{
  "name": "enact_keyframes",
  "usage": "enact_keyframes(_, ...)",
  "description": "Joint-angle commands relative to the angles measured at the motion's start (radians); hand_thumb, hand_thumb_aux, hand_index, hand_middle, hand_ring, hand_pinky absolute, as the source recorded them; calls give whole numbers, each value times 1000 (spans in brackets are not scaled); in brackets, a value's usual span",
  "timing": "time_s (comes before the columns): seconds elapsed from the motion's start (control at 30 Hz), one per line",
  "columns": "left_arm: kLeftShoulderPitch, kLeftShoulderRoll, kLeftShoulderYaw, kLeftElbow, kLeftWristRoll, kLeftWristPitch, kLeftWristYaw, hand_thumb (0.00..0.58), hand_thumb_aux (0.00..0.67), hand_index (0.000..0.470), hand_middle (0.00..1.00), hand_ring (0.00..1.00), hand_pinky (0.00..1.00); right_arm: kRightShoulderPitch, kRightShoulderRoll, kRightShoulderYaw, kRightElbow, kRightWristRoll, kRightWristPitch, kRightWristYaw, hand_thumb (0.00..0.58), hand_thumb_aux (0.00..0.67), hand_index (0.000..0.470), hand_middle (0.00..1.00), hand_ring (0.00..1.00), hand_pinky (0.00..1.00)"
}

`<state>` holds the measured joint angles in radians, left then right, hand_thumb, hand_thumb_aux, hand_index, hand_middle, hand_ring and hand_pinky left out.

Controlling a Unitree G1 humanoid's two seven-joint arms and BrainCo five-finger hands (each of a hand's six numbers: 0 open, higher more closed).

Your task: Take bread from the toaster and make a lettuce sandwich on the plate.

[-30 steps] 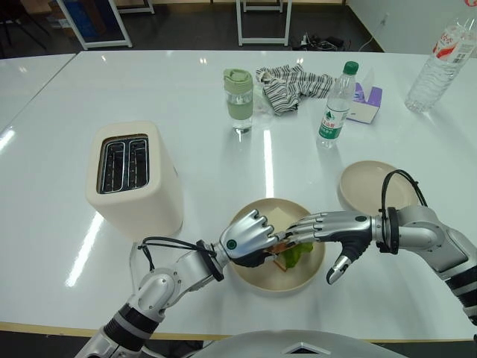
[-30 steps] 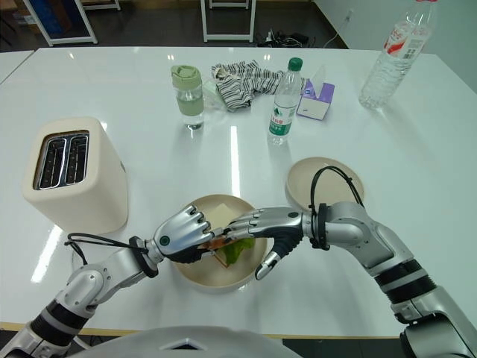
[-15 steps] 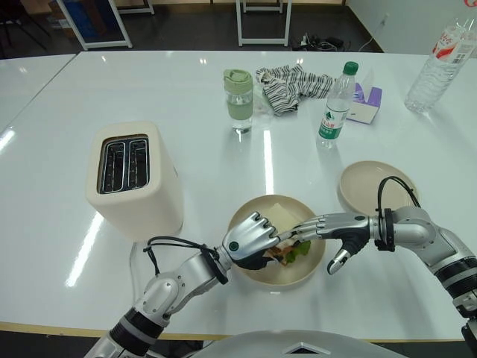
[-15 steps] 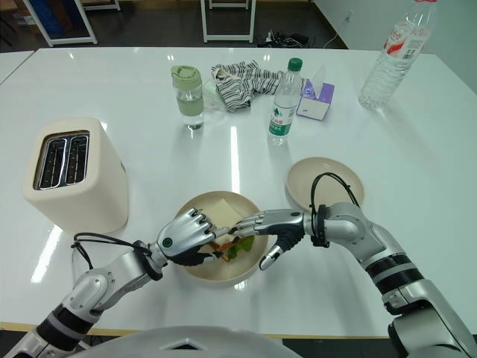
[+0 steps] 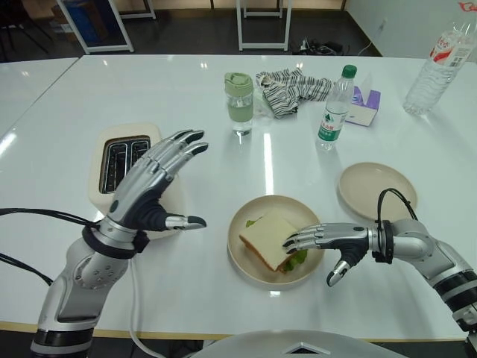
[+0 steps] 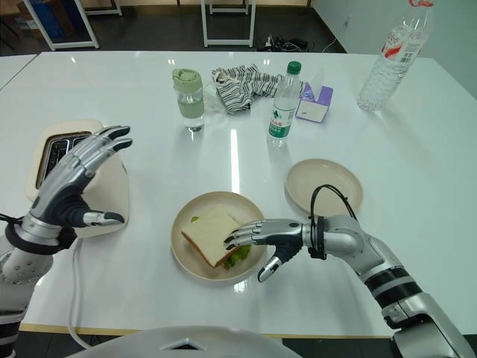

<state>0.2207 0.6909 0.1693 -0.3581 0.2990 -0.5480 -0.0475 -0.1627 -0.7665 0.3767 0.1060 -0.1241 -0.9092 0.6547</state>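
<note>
Your left hand (image 5: 145,195) has let go and lifted, fingers spread and empty, beside the toaster (image 5: 112,153), while your right hand (image 5: 324,240), fingers flat, gripping nothing, rests on the bread (image 5: 268,237) covering lettuce (image 5: 299,257) on the plate (image 5: 242,255) beneath, so the sandwich looks assembled.

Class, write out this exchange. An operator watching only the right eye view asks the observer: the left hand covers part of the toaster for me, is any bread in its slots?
Observer: In the left eye view both slots of the toaster show most of their length beside the left hand. They are dark, with no bread sticking out.
Operator: Does the right hand touch the sandwich?
Observer: The right hand seems to rest its fingertips on the top slice at its right corner, with lettuce poking out below them on the plate.
</note>
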Motion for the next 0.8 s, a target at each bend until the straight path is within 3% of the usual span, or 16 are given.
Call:
enact_keyframes(0.03, 42, -4, -16, 29, -72, -78, -61, 0, 0, 0, 0, 0, 0, 53, 73, -169, -99, 130, -2, -148, 0, 0, 0, 0, 0, 0)
enact_keyframes(0.13, 98, 19, -45, 17, -159, -121, -145, 0, 0, 0, 0, 0, 0, 171, 67, -239, -181, 244, 56, -181, 0, 0, 0, 0, 0, 0)
enact_keyframes(0.17, 134, 38, -59, 20, -188, -131, -189, 0, 0, 0, 604, 604, 604, 234, 52, -247, -197, 265, 78, -172, 0, 0, 0, 0, 0, 0)
enact_keyframes(0.2, 166, 61, -75, 34, -219, -161, -231, 0, 0, 0, 882, 882, 882, 288, 42, -252, -207, 276, 100, -163, 0, 0, 0, 35, 35, 35)
enact_keyframes(0.23, 201, 79, -98, 53, -240, -186, -275, 443, 344, 241, 1000, 1000, 1000, 342, 28, -247, -202, 288, 105, -140, 0, 0, 0, 400, 400, 400)
enact_keyframes(0.27, 227, 89, -123, 79, -247, -214, -309, 580, 670, 470, 1000, 1000, 1000, 392, 15, -239, -197, 300, 111, -115, 556, 533, 374, 667, 667, 667)
enact_keyframes(0.3, 248, 98, -153, 102, -248, -236, -341, 580, 670, 470, 1000, 1000, 1000, 432, 2, -229, -183, 297, 105, -88, 580, 670, 470, 851, 851, 851)
enact_keyframes(0.33, 266, 106, -186, 123, -244, -250, -375, 580, 670, 470, 1000, 1000, 1000, 474, -24, -208, -171, 306, 114, -40, 580, 670, 470, 1000, 1000, 1000)
enact_keyframes(0.43, 274, 131, -264, 178, -224, -272, -466, 580, 670, 470, 1000, 1000, 1000, 540, -107, -175, -127, 280, 125, 82, 580, 670, 470, 1000, 1000, 1000)
enact_keyframes(0.6, 205, 140, -362, 266, -222, -261, -580, 580, 670, 470, 1000, 1000, 1000, 507, -141, -160, -84, 286, 157, 197, 580, 670, 470, 1000, 1000, 1000)
enact_keyframes(0.7, 114, 63, -403, 361, -133, -267, -555, 580, 670, 470, 1000, 1000, 1000, 449, -76, -123, -60, 235, 165, 203, 580, 670, 470, 1000, 1000, 1000)
enact_keyframes(0.8, 19, -26, -416, 465, 15, -277, -462, 580, 670, 470, 1000, 1000, 1000, 353, 48, -114, 27, 83, 164, 95, 580, 670, 470, 1000, 1000, 1000)
